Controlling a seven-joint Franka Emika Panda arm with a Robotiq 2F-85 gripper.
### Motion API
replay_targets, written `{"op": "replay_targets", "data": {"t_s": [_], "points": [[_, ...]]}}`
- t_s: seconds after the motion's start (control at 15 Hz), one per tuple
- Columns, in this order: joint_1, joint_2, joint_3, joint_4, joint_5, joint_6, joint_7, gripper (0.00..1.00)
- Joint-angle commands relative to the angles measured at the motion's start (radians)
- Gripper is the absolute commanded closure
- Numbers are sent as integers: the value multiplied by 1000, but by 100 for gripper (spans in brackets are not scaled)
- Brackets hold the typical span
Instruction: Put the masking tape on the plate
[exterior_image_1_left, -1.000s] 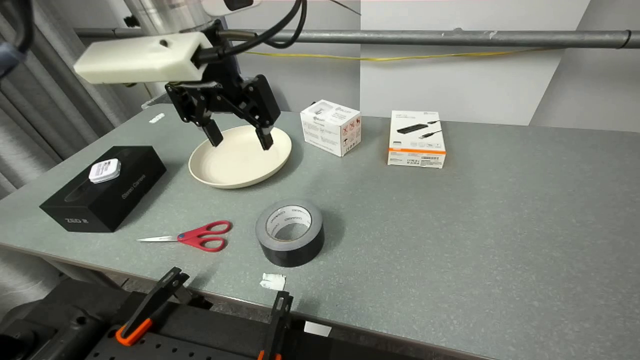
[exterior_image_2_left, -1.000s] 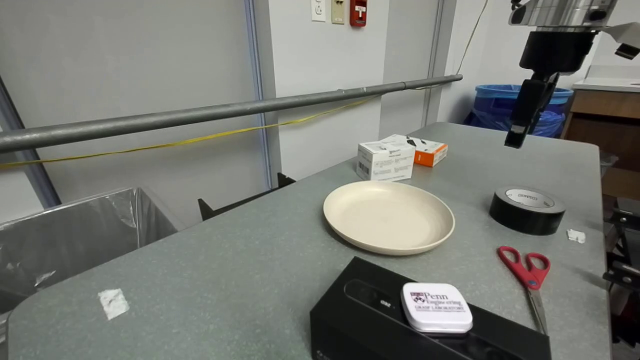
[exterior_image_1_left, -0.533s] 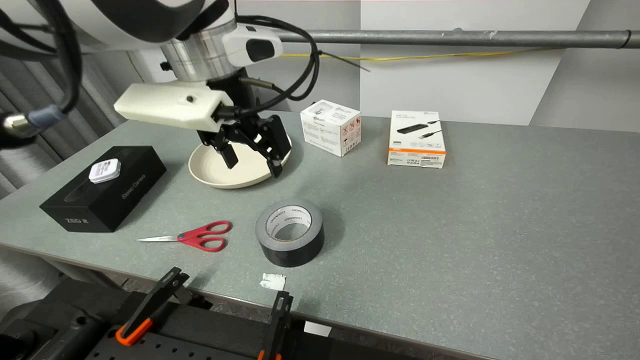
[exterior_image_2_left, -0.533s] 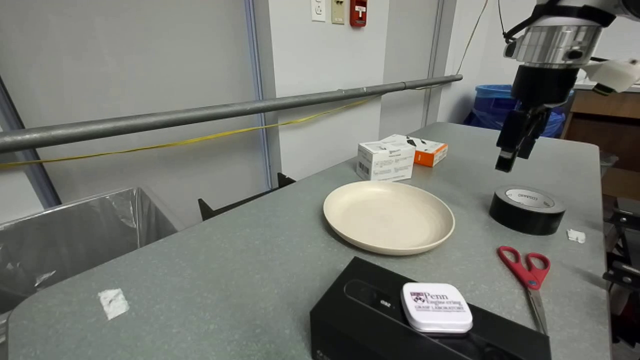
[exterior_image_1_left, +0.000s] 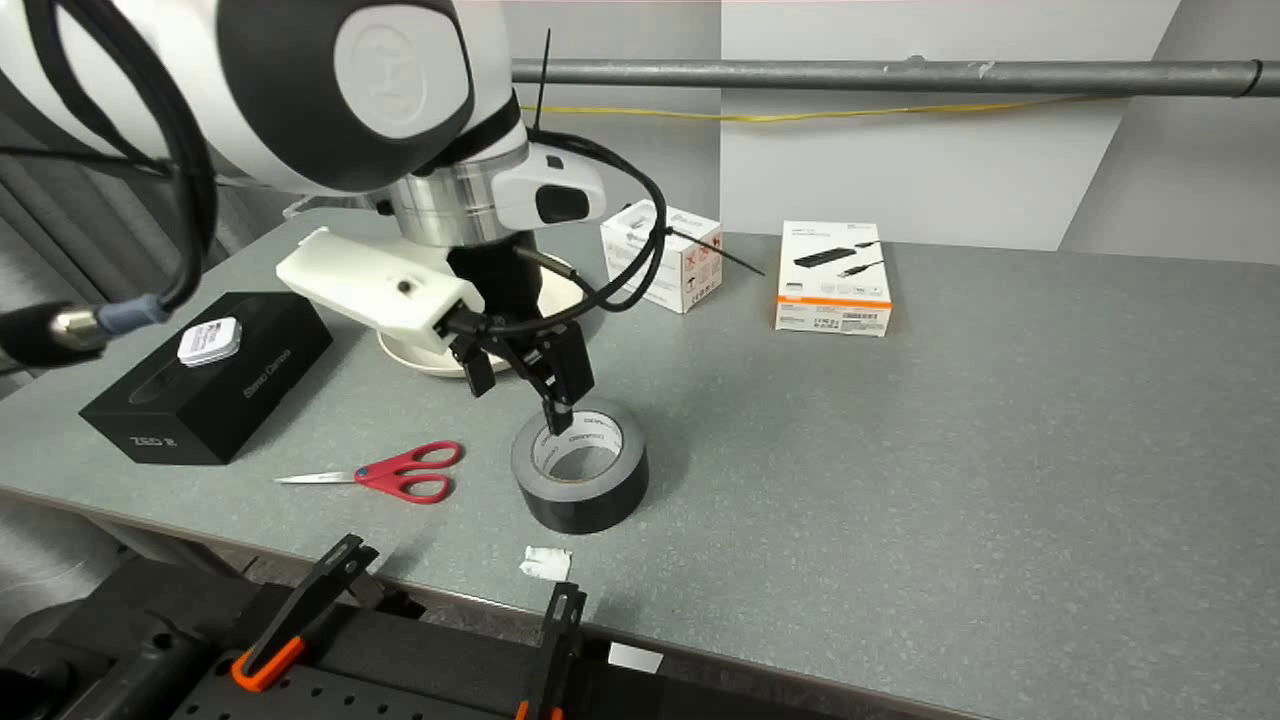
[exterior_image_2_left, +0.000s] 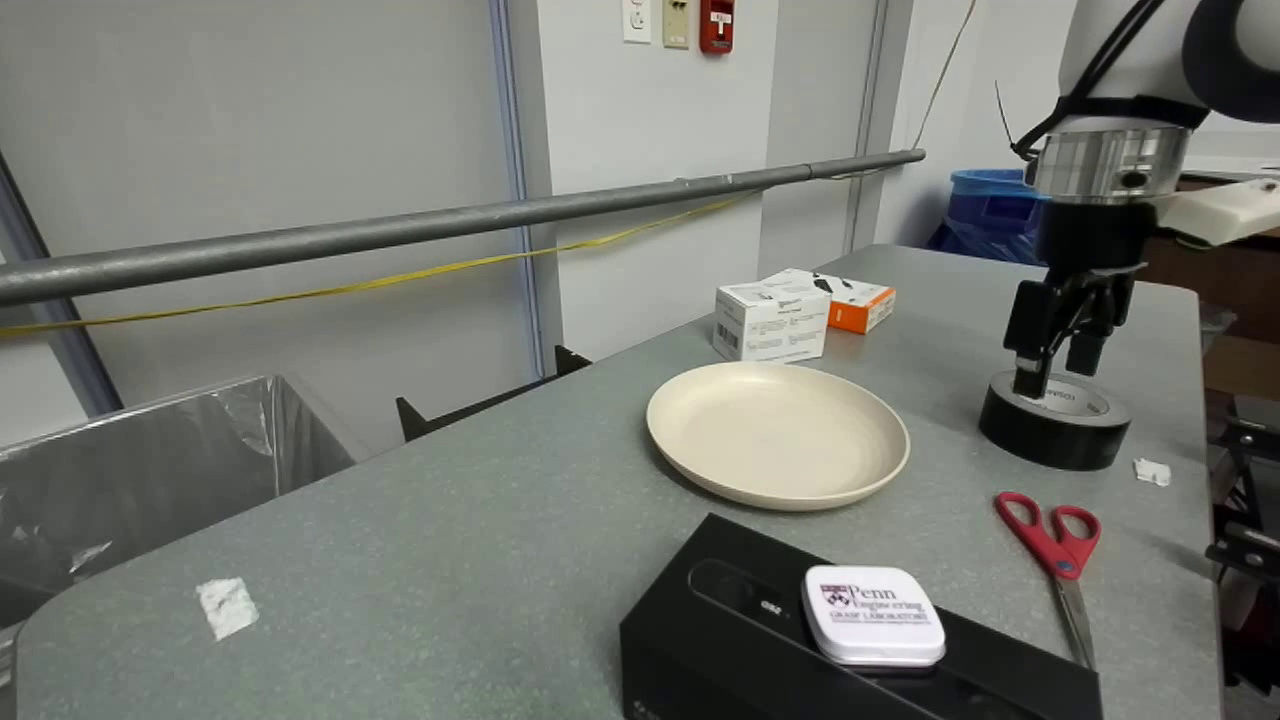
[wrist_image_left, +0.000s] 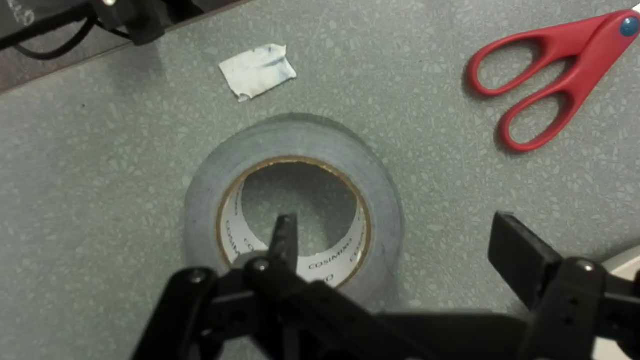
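Grey speckled tabletop (exterior_image_1_left: 950, 450) stands before a pale wall (exterior_image_1_left: 900, 170) with a grey rail (exterior_image_1_left: 850, 75) along it, as recorded in an exterior view. The gripper (exterior_image_1_left: 520, 402) hangs over the masking tape (exterior_image_1_left: 585, 498), its fingers (exterior_image_1_left: 572, 365) apart; the tape lies flat on the tabletop, centre hole upward. Red-handled scissors (exterior_image_1_left: 383, 471) lie below and left of the gripper as viewed; farther left sits a black box (exterior_image_1_left: 225, 390) bearing a small white tin (exterior_image_1_left: 209, 342). Well to the gripper's right stands an orange-trimmed box (exterior_image_1_left: 833, 272). In an exterior view, the cream plate (exterior_image_2_left: 778, 435) lies below and left of the gripper, separate from the tape. A white carton (exterior_image_2_left: 770, 322) stands just beyond the plate, also left of the gripper; a blue-lined bin (exterior_image_2_left: 985, 215) is partly hidden behind the robot arm (exterior_image_2_left: 1115, 160). Wrist view: the fingers stand wide apart. One overlaps the tape's hole; the other is outside the tape, on the side where the plate's rim shows. The first finger is above the hole, not inside it, and neither touches the tape. Past the tape from the gripper lies a white scrap (wrist_image_left: 257, 72), scissors to its right.
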Motion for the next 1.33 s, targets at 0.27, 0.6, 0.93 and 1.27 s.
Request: {"op": "replay_targets", "data": {"t_s": [0.27,0.6,0.93,1.27], "points": [[10,149,31,1,179,162,-35,0],[9,197,55,2,194,260,-26,51],[18,173,40,4,163,300,-22,88],[82,65,50,-28,131,325,-10,94]]}}
